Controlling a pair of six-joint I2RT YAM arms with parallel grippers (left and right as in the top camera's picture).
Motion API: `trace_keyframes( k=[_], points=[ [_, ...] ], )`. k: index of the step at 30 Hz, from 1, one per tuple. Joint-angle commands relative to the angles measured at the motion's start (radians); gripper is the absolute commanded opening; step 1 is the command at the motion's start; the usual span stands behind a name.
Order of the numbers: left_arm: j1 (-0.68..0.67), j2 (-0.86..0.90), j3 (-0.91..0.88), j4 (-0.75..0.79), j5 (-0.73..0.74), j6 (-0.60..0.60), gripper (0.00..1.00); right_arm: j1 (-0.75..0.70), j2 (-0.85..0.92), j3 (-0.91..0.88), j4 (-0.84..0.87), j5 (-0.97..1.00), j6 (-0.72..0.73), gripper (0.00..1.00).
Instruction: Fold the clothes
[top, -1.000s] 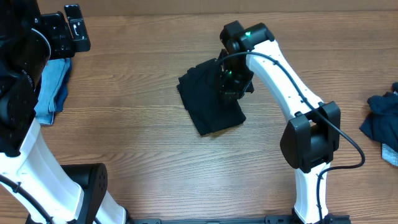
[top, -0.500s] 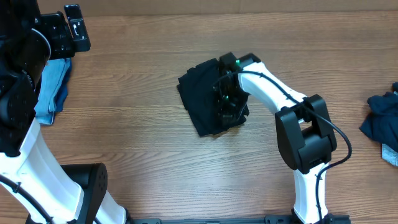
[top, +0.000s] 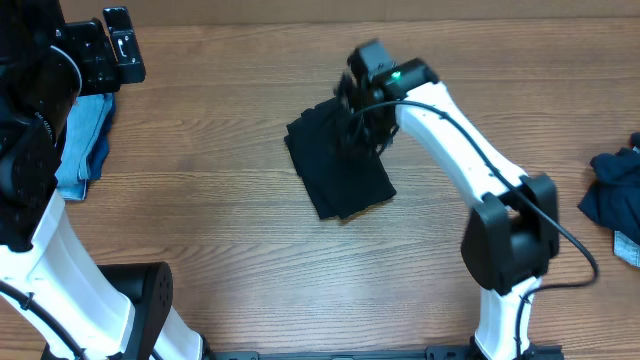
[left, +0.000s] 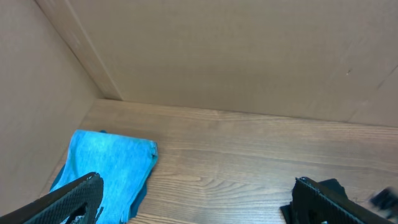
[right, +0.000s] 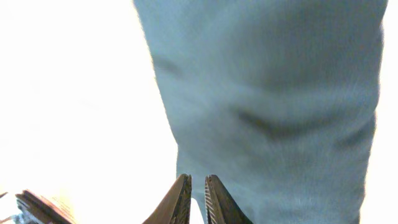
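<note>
Progress check, folding run.

Black T-shirt (top: 338, 178): lies on the worktop (top: 220, 240) as a compact, many-layered rectangle, slightly skewed, edges not quite flush. I judge this one essentially folded; at most a squaring-up is left.

Right claw (right: 198, 190): clenched, fingertips nearly touching, and I see no cloth pinched between them. It hangs directly over the upper middle of the black T-shirt, so most of the bundle lies below it and to both sides. The wrist view is overexposed, showing only wrinkled fabric just ahead of the tips. I cannot tell whether the tips touch the cloth.

Left claw (left: 196, 204): released, spread wide, empty. A light blue garment (top: 85, 135) lies just beneath and ahead of it, flat and layered; it looks folded already.

Dark navy garment (top: 612, 195): a crumpled heap well apart from the right claw, out on its right. Not folded.

Judgement: two pieces done or nearly so, and the navy heap is left.
</note>
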Motion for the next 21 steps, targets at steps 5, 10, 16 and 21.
trace_keyframes(
  k=[5, 10, 16, 21],
  points=[
    [0.000, 0.003, -0.001, 0.002, -0.012, -0.007, 1.00, 0.000, -0.015, 0.004, 0.205, -0.005, 0.090, 0.07],
    [0.000, 0.003, -0.001, 0.002, -0.012, -0.007, 1.00, 0.002, 0.069, -0.006, 0.298, -0.026, 0.135, 0.04],
    [0.000, 0.003, -0.001, 0.002, -0.012, -0.007, 1.00, 0.039, 0.150, -0.006, 0.398, -0.101, 0.135, 0.04],
    [0.000, 0.003, -0.001, 0.002, -0.012, -0.007, 1.00, 0.098, 0.198, -0.006, 0.453, -0.077, 0.137, 0.04]
  ],
)
